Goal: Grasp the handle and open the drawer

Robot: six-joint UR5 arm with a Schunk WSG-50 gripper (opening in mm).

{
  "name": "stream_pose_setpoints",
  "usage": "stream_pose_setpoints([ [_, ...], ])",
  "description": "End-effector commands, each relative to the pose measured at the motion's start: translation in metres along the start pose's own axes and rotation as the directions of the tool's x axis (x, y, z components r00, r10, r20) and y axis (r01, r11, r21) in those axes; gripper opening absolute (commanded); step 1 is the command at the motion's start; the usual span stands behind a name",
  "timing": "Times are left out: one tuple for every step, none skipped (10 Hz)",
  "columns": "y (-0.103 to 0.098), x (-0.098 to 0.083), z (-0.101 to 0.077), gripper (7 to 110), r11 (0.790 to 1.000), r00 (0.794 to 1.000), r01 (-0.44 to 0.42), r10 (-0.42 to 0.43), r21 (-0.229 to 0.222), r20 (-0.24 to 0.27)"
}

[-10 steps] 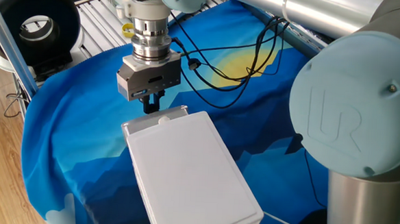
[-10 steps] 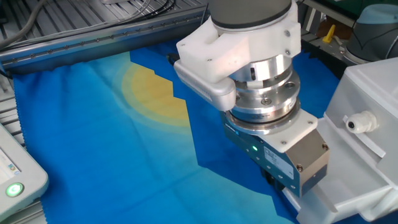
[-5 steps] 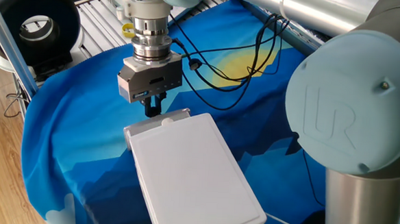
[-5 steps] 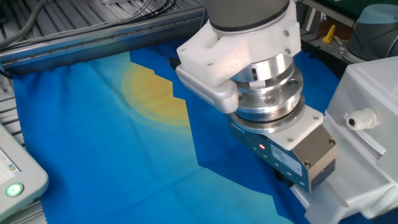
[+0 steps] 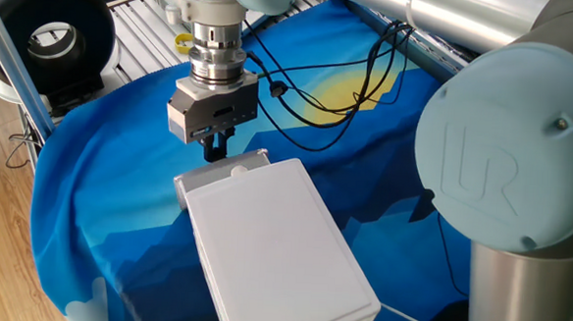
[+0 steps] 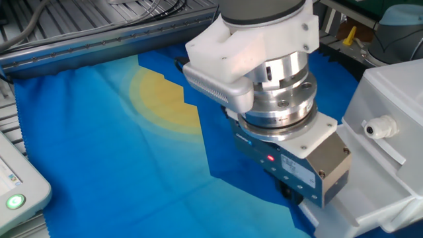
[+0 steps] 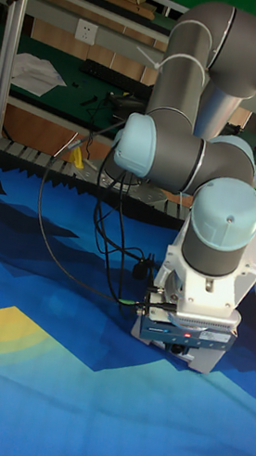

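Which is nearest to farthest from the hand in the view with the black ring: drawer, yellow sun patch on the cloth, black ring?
From the hand:
1. Drawer: right at the fingertips, at the front of the white box.
2. Yellow sun patch: on the blue cloth, toward the picture's right and back.
3. Black ring: off the cloth, at the picture's top left corner.

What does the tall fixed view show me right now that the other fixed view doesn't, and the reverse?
Only the tall fixed view shows the whole arm folded over, its black cables looping down, and the shelves behind. Only the other fixed view shows the white box beside the wrist, with a small white fitting on its side, and a lit green button at the left edge. Both show the gripper body low over the blue cloth; neither shows its fingertips.
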State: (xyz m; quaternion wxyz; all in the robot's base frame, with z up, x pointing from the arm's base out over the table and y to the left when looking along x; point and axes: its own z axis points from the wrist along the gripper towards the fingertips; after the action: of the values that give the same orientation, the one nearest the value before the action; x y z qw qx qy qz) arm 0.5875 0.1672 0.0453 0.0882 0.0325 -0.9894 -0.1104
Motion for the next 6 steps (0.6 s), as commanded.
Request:
stream_pose_setpoints([
  [0.0001, -0.0199, -0.0023, 88, 0.999, 0.996, 0.035, -0.035, 0.0, 0.079],
  [-0.0011, -0.0173, -0.0008, 88, 1.0, 0.998, 0.007, -0.007, 0.001, 0.067],
  [0.0009, -0.0151, 0.0002, 88, 1.0, 0.998, -0.009, 0.01, -0.005, 0.058],
  [0.0013, -0.0127, 0.001, 88, 1.0, 0.999, -0.017, 0.018, -0.004, 0.049],
  [0.0027, -0.0106, 0.0023, 88, 1.0, 0.999, -0.027, 0.027, -0.005, 0.041],
  [0.0034, -0.011, 0.0031, 88, 0.999, 0.999, -0.033, 0.033, -0.005, 0.043],
])
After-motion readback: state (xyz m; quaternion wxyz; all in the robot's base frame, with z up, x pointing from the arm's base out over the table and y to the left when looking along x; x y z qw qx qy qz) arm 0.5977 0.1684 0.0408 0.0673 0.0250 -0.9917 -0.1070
